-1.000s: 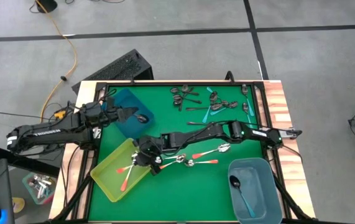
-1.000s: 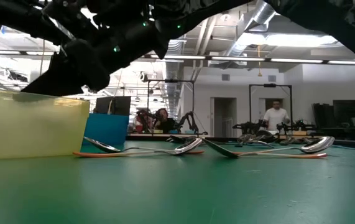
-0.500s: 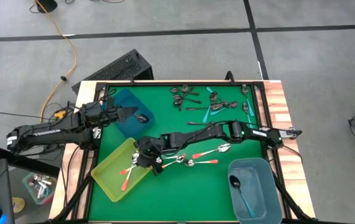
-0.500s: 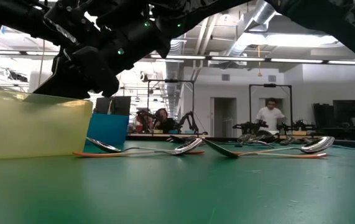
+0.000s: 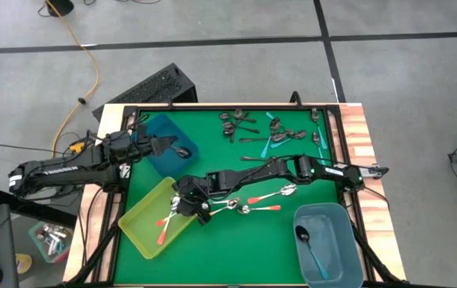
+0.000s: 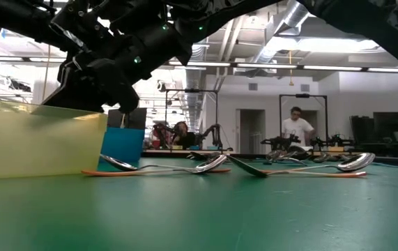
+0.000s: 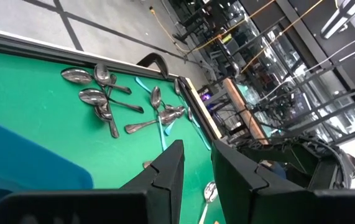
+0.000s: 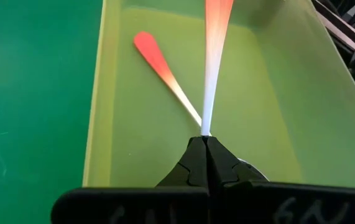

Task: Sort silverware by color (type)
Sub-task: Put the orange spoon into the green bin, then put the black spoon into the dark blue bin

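My right gripper (image 8: pixel 205 138) is over the yellow-green bin (image 5: pixel 136 232) at the near left and is shut on an orange-handled spoon (image 8: pixel 213 56). Another orange-handled spoon (image 8: pixel 165 71) lies flat on the bin's floor. More orange-handled spoons (image 5: pixel 264 200) lie on the green mat beside the bin. Dark and teal-handled spoons (image 5: pixel 268 132) lie in a heap at the far right. My left gripper (image 5: pixel 164 146) waits open over the dark blue bin (image 5: pixel 160 160), with nothing between its fingers (image 7: pixel 168 180). My right gripper pinches the spoon's silver neck (image 8: pixel 204 127) between its two fingertips. The fingers slant down from the table's right, and the spoon runs on along them. Its orange handle reaches out over the bin's floor. The fingers hide the bowl end.
A light blue bin (image 5: pixel 348 240) at the near right holds a teal-handled spoon (image 5: pixel 304 238). The dark blue bin holds a dark spoon (image 5: pixel 182 152). A black frame (image 5: pixel 212 108) runs round the mat. People show in the room beyond the table (image 6: pixel 297 129).
My right gripper has rolled a little and sunk slightly toward the yellow-green bin, staying shut on the spoon. The left arm has kept still.
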`<state>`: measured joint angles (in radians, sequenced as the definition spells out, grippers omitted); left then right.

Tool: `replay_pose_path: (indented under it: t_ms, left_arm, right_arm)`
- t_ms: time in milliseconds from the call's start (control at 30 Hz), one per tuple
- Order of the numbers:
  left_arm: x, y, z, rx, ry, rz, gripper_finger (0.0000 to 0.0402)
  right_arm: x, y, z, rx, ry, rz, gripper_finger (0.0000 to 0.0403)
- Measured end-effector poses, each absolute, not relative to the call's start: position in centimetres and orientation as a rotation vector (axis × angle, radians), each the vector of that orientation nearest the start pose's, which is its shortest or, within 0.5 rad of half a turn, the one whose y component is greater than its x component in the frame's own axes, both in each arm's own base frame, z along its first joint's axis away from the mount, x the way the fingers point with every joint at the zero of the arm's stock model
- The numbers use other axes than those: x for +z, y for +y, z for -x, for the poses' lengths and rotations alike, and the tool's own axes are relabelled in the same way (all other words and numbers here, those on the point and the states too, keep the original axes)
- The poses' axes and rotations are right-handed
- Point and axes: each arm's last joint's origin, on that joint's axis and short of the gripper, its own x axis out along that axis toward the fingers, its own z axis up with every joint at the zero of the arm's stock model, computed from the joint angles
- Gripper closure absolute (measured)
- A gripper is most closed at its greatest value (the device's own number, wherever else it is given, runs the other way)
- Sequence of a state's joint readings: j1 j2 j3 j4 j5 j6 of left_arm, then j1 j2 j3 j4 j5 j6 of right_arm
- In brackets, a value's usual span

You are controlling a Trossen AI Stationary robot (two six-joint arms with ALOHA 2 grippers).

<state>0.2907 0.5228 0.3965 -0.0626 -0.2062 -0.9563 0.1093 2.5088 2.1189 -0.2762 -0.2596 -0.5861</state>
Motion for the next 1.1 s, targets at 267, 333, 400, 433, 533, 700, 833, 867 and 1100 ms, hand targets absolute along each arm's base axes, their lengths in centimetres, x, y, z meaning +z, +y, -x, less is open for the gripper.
replay_pose_path:
  t_ms: [267,333,400,433,533,700,833,867,1100]
  left_arm:
    - [24.6,4.5,-12.9,0.548,-0.063,0.949,0.0333]
    - [24.6,4.5,-12.9,0.548,-0.063,0.949,0.0333]
    - [24.6,4.5,-12.9,0.548,-0.063,0.949,0.0333]
    - [24.6,4.5,-12.9,0.548,-0.063,0.949,0.0333]
    - [24.6,4.5,-12.9,0.548,-0.063,0.948,0.0333]
    - [24.6,4.5,-12.9,0.548,-0.061,0.943,0.0333]
    - [24.6,4.5,-12.9,0.548,-0.070,0.967,0.0333]
    - [24.6,4.5,-12.9,0.546,-0.076,0.974,0.0333]
    - [25.2,4.4,-12.9,0.511,-0.128,0.993,0.0333]
  right_arm:
    - [16.3,6.7,-55.4,0.514,0.548,0.518,0.0381]
    - [16.3,6.7,-55.4,0.515,0.551,0.517,0.0369]
    - [16.3,7.0,-55.3,0.519,0.551,0.518,0.0358]
    - [16.3,7.1,-55.3,0.521,0.549,0.519,0.0353]
    - [16.3,7.5,-55.3,0.528,0.546,0.522,0.0338]
    - [16.3,8.0,-55.2,0.535,0.545,0.520,0.0314]
    - [17.9,8.0,-54.9,0.519,0.535,0.521,0.0297]
    - [18.9,7.8,-54.8,0.496,0.520,0.529,0.0295]
    - [27.0,4.7,-52.4,0.404,0.479,0.537,0.0290]
